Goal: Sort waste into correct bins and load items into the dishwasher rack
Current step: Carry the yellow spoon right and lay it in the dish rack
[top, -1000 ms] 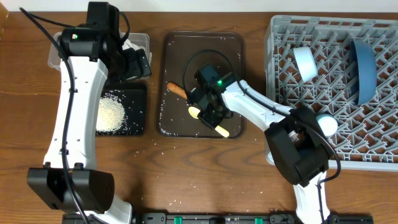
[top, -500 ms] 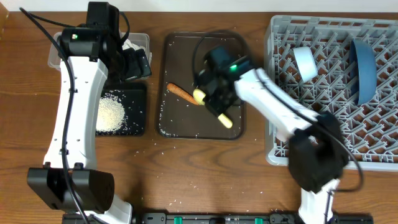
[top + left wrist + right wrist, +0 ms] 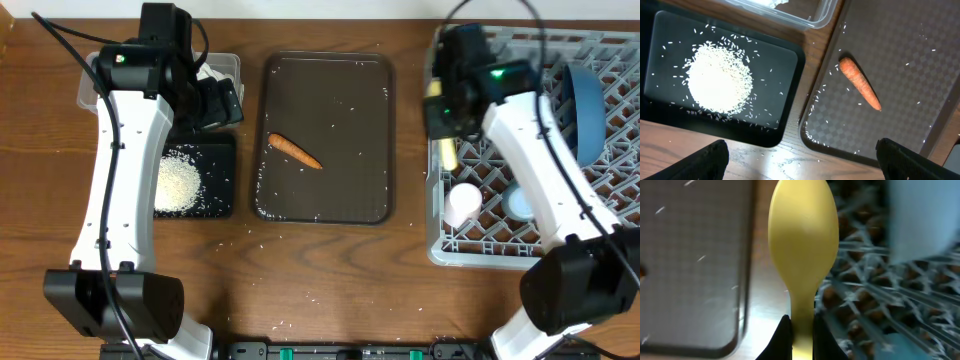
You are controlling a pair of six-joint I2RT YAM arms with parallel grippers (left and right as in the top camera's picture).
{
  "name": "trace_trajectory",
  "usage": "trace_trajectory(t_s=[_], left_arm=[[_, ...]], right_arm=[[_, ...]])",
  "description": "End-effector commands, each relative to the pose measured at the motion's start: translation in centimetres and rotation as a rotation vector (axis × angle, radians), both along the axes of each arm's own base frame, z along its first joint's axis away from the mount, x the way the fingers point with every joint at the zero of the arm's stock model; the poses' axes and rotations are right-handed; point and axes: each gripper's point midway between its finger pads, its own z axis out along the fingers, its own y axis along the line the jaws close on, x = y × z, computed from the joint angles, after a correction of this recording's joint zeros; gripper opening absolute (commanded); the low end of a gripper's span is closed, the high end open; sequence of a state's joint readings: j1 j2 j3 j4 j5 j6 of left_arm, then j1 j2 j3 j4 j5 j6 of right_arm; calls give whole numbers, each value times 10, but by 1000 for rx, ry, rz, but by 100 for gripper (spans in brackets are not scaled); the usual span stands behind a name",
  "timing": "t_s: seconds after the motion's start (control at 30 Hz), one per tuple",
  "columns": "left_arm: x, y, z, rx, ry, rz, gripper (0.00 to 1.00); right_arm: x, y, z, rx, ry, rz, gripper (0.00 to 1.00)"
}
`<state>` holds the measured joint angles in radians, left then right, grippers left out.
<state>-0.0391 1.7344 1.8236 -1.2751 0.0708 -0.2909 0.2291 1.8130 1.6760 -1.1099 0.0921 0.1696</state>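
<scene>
1. The pale yellow spoon is held by its handle in the right gripper. The jaws pinch the handle from both sides, and the spoon's bowl points toward the wrist camera's side.
2. From overhead, the spoon hangs at the left edge of the dishwasher rack, toward the rack's far side. Part of it is hidden under the gripper.
3. Inside the rack, the dark blue plate stands on edge among the pegs at the far right. The pink-white cup and the light blue cup sit near each other in the near left part.
4. Left of the rack lies the brown serving tray. The carrot stick lies on its left half at a slant, with a few loose grains scattered around it.
5. Just left of that tray is the black tray, which holds a heap of rice with stray grains around it.
6. The clear tub sits on the far side of the black tray. A white tissue shows inside it at the edge of the left wrist view.
7. The left gripper hovers above the strip of table between the black tray and the serving tray. Its jaws are spread wide and hold nothing.
</scene>
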Motion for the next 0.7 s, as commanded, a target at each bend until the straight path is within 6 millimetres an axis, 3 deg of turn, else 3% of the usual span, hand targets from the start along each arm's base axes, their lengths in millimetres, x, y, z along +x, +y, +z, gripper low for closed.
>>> trace_trajectory(t_s=[0.0,0.27,0.43,0.53,0.57,0.67], left_arm=[[0,4,1,15,-2,7,96],[0,4,1,15,-2,7,97],[0,4,1,15,-2,7,96],[0,4,1,15,-2,7,96],[0,4,1,15,-2,7,96],[0,4,1,15,-2,7,96]], right_arm=[[10,-20,-2,-37,-30,-104,1],[24,-34,-19,-77,-74,-151,7],[32,-36,-17,-72,-108,-168,8],[36,-35,-15,-68,-125,-165,17],[37,-35,-15,-69,-130,-160,27],[39,-35,-14,-73,-137,-146,37]])
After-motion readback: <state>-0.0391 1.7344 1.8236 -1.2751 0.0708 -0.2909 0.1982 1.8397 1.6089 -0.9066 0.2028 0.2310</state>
